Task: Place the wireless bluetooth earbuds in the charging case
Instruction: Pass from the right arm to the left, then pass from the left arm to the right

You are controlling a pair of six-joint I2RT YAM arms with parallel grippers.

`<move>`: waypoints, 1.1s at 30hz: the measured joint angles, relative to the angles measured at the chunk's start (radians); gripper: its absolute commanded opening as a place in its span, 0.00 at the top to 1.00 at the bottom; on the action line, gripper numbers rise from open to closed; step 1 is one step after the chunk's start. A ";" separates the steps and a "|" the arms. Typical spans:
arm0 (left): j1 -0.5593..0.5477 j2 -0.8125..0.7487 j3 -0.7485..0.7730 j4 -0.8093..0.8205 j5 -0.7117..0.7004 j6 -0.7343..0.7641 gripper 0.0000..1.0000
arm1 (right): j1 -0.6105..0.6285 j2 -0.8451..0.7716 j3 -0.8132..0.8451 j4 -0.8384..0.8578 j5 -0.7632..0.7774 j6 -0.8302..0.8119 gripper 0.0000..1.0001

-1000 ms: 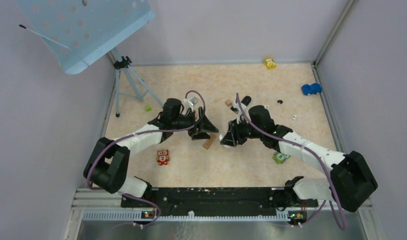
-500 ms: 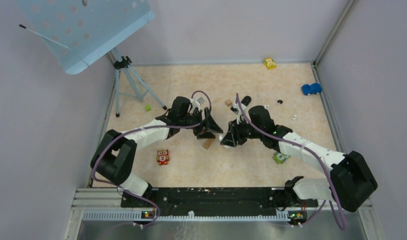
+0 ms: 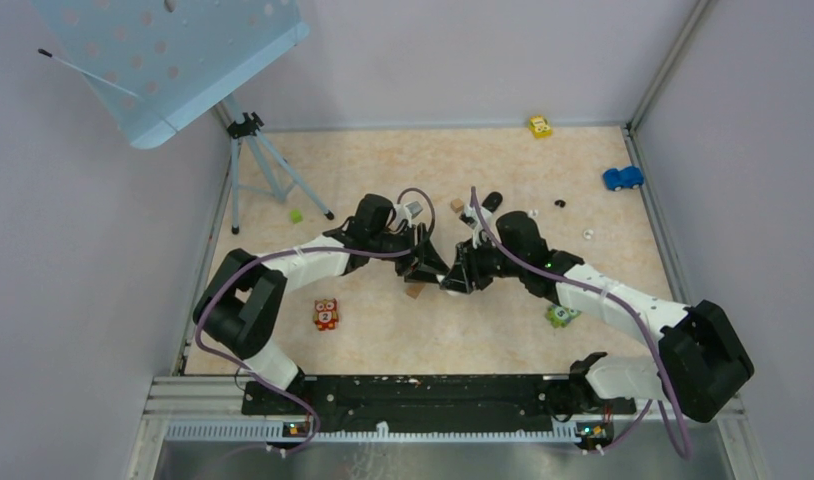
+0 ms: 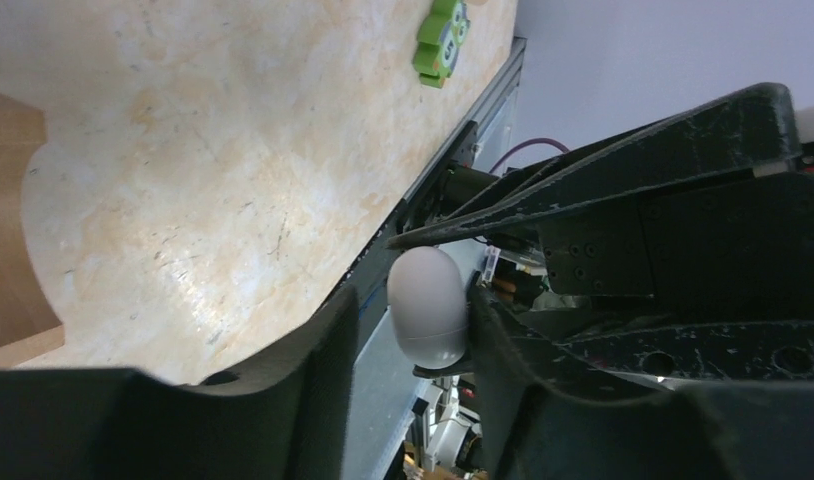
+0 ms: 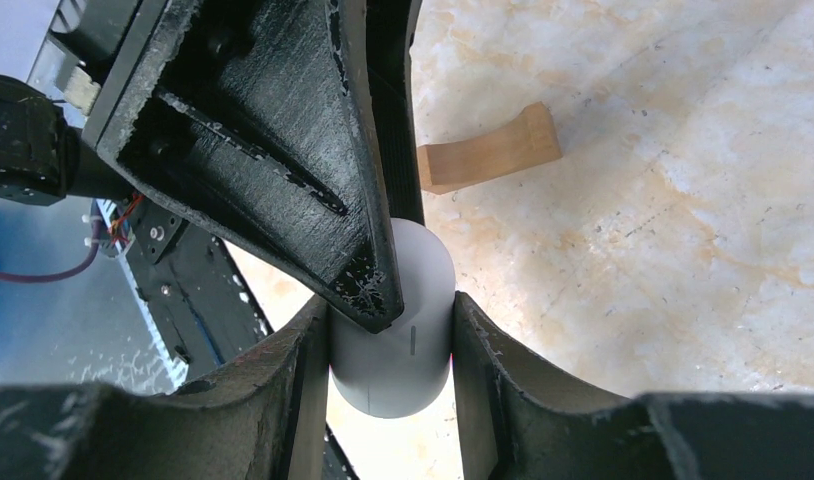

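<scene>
The right gripper [image 5: 390, 315] is clamped on the charging case [image 5: 403, 340], both of its fingers pressed flat against the white shell, and it holds the case in the air over the middle of the table [image 3: 383, 170]. The left gripper [image 4: 413, 312] meets it nose to nose. Its jaws stand part-way apart and straddle the rounded end of the same case: one finger [image 4: 503, 350] looks to be against the shell, while a sliver of gap shows at the other, so it has no firm hold yet. Below the pair lies a tan wooden block [image 5: 488, 150], apart from both tools. The earbuds are not at the case. A tiny white bud [image 3: 589, 234] and a tiny black one [image 3: 560, 203] appear to lie on the table well off to the right, though they are too small to make out clearly. The step in hand seems to be a handover of the case from the right gripper to the left. The case looks shut, though the left finger hides part of it. Next, the left jaws would need to seat squarely on the free end without twisting the case out of the right grip.
</scene>
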 measured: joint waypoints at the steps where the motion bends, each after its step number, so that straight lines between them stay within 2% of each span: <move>1: 0.000 0.002 0.000 0.010 0.010 -0.010 0.67 | 0.000 0.000 0.000 0.000 0.000 0.000 0.77; 3: 0.000 0.006 0.000 0.048 0.030 -0.037 0.79 | 0.001 0.000 0.000 -0.001 0.005 -0.001 0.69; 5: 0.000 0.008 -0.001 0.069 0.030 -0.065 0.96 | 0.001 0.000 0.000 0.000 0.018 -0.002 0.47; 6: 0.000 0.011 -0.002 0.075 0.029 -0.079 1.00 | 0.001 0.000 0.000 0.001 0.026 -0.002 0.40; 10: 0.000 0.021 -0.002 0.105 0.043 -0.089 1.00 | 0.001 -0.002 0.000 -0.014 0.060 0.019 0.22; 12: 0.000 0.021 -0.002 0.113 0.049 -0.085 1.00 | 0.001 -0.014 0.000 -0.037 0.087 0.029 0.17; 17: 0.000 0.021 0.005 0.099 0.069 -0.014 1.00 | 0.000 -0.119 -0.002 -0.068 0.127 0.084 0.14; 22: 0.000 0.021 0.048 0.063 0.134 0.093 1.00 | -0.031 -0.298 -0.110 0.063 0.077 0.208 0.12; 28: 0.000 0.014 0.071 0.146 0.256 0.110 1.00 | -0.191 -0.404 -0.334 0.363 -0.062 0.451 0.15; 33: 0.000 -0.012 0.077 0.245 0.315 0.093 1.00 | -0.217 -0.423 -0.466 0.654 -0.128 0.657 0.20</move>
